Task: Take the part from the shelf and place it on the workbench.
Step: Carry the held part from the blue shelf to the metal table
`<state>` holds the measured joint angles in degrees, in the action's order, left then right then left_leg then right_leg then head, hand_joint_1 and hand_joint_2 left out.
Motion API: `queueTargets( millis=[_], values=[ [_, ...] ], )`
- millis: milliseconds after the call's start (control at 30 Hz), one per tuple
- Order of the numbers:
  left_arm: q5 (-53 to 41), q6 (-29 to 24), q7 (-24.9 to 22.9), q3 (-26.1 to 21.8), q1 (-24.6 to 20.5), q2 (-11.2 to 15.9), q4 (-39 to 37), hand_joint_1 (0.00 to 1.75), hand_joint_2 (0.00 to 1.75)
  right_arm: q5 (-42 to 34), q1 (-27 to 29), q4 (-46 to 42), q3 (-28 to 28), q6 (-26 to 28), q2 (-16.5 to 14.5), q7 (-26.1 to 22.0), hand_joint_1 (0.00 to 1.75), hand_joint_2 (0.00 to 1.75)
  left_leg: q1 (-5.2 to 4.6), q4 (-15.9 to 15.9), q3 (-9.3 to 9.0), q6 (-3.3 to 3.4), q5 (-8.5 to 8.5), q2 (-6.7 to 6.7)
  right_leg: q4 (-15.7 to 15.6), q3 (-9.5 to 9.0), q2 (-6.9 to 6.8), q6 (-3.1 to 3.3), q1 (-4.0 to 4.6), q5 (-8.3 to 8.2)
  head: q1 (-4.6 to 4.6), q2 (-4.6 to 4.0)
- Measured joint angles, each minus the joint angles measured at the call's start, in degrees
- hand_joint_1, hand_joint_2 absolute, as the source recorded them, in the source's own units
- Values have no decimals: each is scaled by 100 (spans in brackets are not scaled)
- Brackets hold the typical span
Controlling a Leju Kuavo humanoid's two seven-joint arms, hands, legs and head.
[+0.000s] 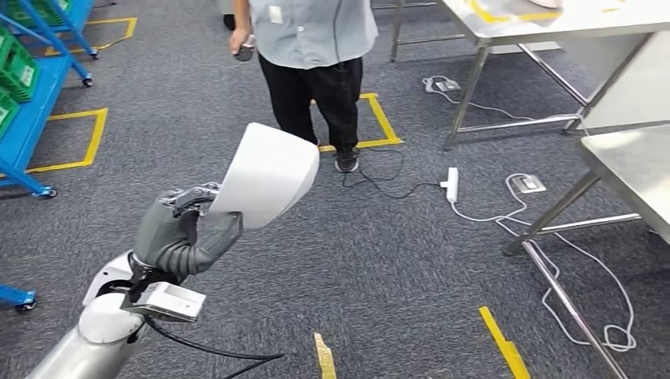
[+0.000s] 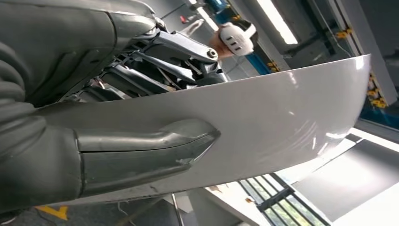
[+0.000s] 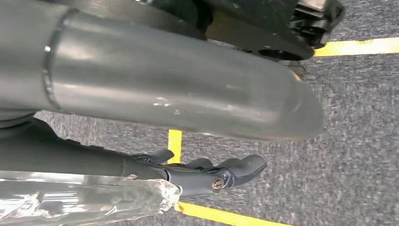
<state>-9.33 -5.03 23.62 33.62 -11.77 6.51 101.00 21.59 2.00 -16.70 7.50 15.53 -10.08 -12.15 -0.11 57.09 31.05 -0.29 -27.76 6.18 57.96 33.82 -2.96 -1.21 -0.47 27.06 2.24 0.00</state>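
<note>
Part (image 1: 269,174): a white, glossy, curved shell panel, thin-walled, held aloft over the grey carpet floor (image 1: 395,268), between the blue shelf (image 1: 35,110) and the steel workbench tabletop (image 1: 632,166), and well apart from both. It is off the shelf and not yet on the tabletop; the carrying leg appears to be under way.

Hold: the left hand (image 1: 186,229) grips the part at its lower edge. In the left wrist view the thick grey thumb (image 2: 150,155) lies flat on one face of the part (image 2: 263,127) while the darker fingers (image 2: 174,52) close on the opposite face, so the wall is pinched between them. Most of the panel stands out past the hand, unsupported.

Handling judgement: likely light for its size and fairly stiff, though a thin moulded shell may flex at its free end. The gloss suggests a slippery surface; an edge pinch could let it pivot or slide under a jolt. A hold nearer the middle of the long edge would steady it. It should be set down gently, broad face or rim first, to avoid scuffing or cracking.

Right hand (image 3: 226,172): hangs toward the floor, fingers loosely extended, holding nothing.

Surroundings: a person (image 1: 312,71) stands beyond the part, holding a dark handheld controller (image 2: 237,37) near the shelf side. A white power strip (image 1: 451,183) with trailing cables lies on the floor between the part and the tabletop, a trip risk on that route.
</note>
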Motion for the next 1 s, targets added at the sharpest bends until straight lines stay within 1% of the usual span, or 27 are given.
queueTargets(
  millis=[33, 67, 100, 167, 200, 233, 267, 300, 333, 367, 400, 433, 467, 500, 533, 567, 600, 667, 700, 733, 767, 800, 833, 900, 933, 967, 1000],
  values=[
    [-10, -1, 1, 0, -3, 6, 6, 175, 175, 0, 11, 0, 1, -1, 0, 0, 0, 0, 13, 20, -6, -33, -35, -15, 3, 7, 59, 32, -5, -5, -2, 0],
    [-16, -3, 3, -1, -5, 14, 13, 175, 175, 0, 16, 0, 1, -1, 0, 0, 0, 0, 30, 104, 18, -66, -117, -93, 0, 7, 121, 66, -12, -12, -8, 0],
    [-21, -7, 4, -1, -5, 27, 19, 175, 175, 0, 13, 0, 1, -1, 0, 0, 0, 0, 46, 307, 96, -93, -262, -217, -6, 4, 184, 100, -22, -22, -15, 0],
    [-27, -13, 7, -2, 14, 60, 25, 175, 175, 0, -3, 0, 0, -2, 0, -1, 0, 0, 64, 1017, 417, -116, -635, -466, -6, 5, 324, 142, -24, -28, -28, 0],
    [-27, -15, 7, -2, 31, 75, 25, 175, 175, 0, -6, 0, -1, -3, 0, -1, 0, 0, 65, 1371, 592, -116, -765, -520, -5, 4, 403, 153, -21, -29, -30, 0],
    [-28, -15, 7, -2, 46, 89, 25, 175, 175, 0, -2, 0, 0, -3, 1, -1, 0, 0, 65, 1576, 707, -110, -789, -543, -4, 3, 484, 156, -18, -30, -32, 0],
    [-28, -15, 7, -3, 55, 100, 25, 175, 175, 0, 5, 1, 0, -3, 1, -1, 0, 0, 65, 1586, 734, -96, -699, -555, -2, 0, 566, 156, -15, -31, -32, 0],
    [-28, -14, 7, -3, 58, 108, 26, 175, 175, 0, 10, 1, 0, -3, 1, 0, 0, 0, 65, 1379, 660, -75, -509, -579, 0, -6, 647, 156, -13, -32, -32, 0],
    [-28, -14, 7, -4, 56, 115, 27, 175, 175, 0, 12, 1, 0, -3, 1, 0, 0, 0, 66, 1037, 519, -46, -272, -663, 0, -11, 724, 154, -15, -33, -34, 0],
    [-29, -15, 8, -5, 56, 120, 29, 175, 175, -1, 7, 1, -1, -4, -2, 0, 0, 0, 70, 684, 367, -10, -81, -792, 7, -9, 796, 143, -10, -35, -33, 0],
    [-30, -15, 8, -5, 54, 124, 32, 175, 175, 0, 1, 1, -1, -4, -4, -1, 0, 0, 74, 376, 236, 16, 33, -912, 17, 5, 865, 124, -10, -40, -36, 0],
    [-31, -15, 9, -5, 52, 128, 36, 175, 175, -1, -2, 1, -1, -5, -7, -1, 0, 0, 75, 192, 163, 33, 69, -1004, 24, 32, 923, 95, -16, -50, -38, 0],
    [-33, -15, 9, -6, 49, 132, 38, 175, 175, -1, 0, 2, -1, -5, -9, -2, 0, 0, 72, 120, 138, 40, 48, -1027, 25, 60, 977, 57, -23, -63, -41, 0],
    [-34, -15, 10, -6, 44, 130, 42, 175, 175, 0, 10, 2, -1, -5, -9, -2, 0, 0, 72, 75, 128, 47, 40, -987, 13, 88, 1032, 14, -33, -79, -44, 0],
    [-36, -15, 10, -6, 39, 127, 47, 175, 175, -1, 22, 3, -1, -5, -8, -1, 0, 0, 77, 50, 122, 66, 53, -923, 16, 118, 1019, -22, -36, -78, -42, 0],
    [-37, -15, 11, -7, 35, 122, 54, 175, 175, -1, 30, 4, -1, -4, -7, -1, 0, 0, 87, 18, 110, 92, 70, -860, 72, 165, 921, -53, -28, -33, -25, 0],
    [-37, -16, 14, -7, 34, 118, 62, 175, 175, -1, 27, 5, -1, -4, -5, 0, 0, 0, 99, -14, 98, 119, 86, -786, 231, 255, 771, -80, -17, 69, -1, 0],
    [-37, -16, 17, -8, 44, 119, 71, 175, 175, -1, 3, 7, -1, -3, -4, 0, 0, 0, 98, -33, 88, 149, 88, -636, 873, 574, 445, -115, -14, 404, 38, 0],
    [-38, -17, 18, -8, 52, 121, 73, 175, 175, -1, -4, 7, -1, -3, -4, 0, 0, 0, 92, -33, 88, 155, 84, -555, 1240, 751, 377, -133, -20, 553, 40, 0],
    [-39, -16, 19, -6, 61, 123, 73, 175, 175, -1, -3, 7, -1, -3, -4, 0, 0, 0, 88, -32, 86, 159, 79, -477, 1494, 871, 346, -146, -24, 622, 39, 0],
    [-40, -17, 19, -4, 68, 122, 73, 175, 175, -1, 5, 7, -1, -3, -4, 0, 0, 0, 86, -31, 84, 157, 74, -404, 1558, 896, 327, -156, -25, 590, 41, 0],
    [-41, -17, 20, -3, 77, 121, 73, 175, 175, -1, 12, 7, -1, -3, -4, 0, 0, 0, 86, -30, 76, 151, 66, -338, 1395, 801, 300, -158, -26, 459, 41, 0],
    [-42, -17, 23, -3, 87, 118, 73, 175, 175, -1, 15, 7, -1, -2, -2, 0, 0, 0, 86, -30, 63, 139, 55, -278, 1049, 607, 241, -156, -25, 273, 41, 0],
    [-40, -20, 37, -4, 119, 107, 75, 175, 175, -1, -1, 7, 0, 1, 3, -1, 0, 0, 57, -18, 33, 93, 22, -172, 295, 178, 10, -118, 2, 25, 42, 0],
    [-35, -22, 47, -2, 136, 102, 77, 175, 175, 0, -14, 8, -1, 2, 4, -1, 0, 0, 37, -9, 22, 65, 8, -127, 75, 52, -64, -83, 17, -19, 35, 0],
    [-25, -26, 57, 0, 152, 95, 79, 175, 175, 0, -20, 8, -1, 3, 3, -1, 0, 0, 18, -3, 13, 39, -3, -79, -12, 4, -88, -43, 34, -10, 28, 0],
    [4, -29, 65, 2, 166, 83, 81, 175, 175, 0, -18, 8, -1, 5, 3, -1, 0, 0, 9, 2, 3, 17, -11, -28, -17, 2, -28, 4, 39, -15, 22, 0]
  ],
)
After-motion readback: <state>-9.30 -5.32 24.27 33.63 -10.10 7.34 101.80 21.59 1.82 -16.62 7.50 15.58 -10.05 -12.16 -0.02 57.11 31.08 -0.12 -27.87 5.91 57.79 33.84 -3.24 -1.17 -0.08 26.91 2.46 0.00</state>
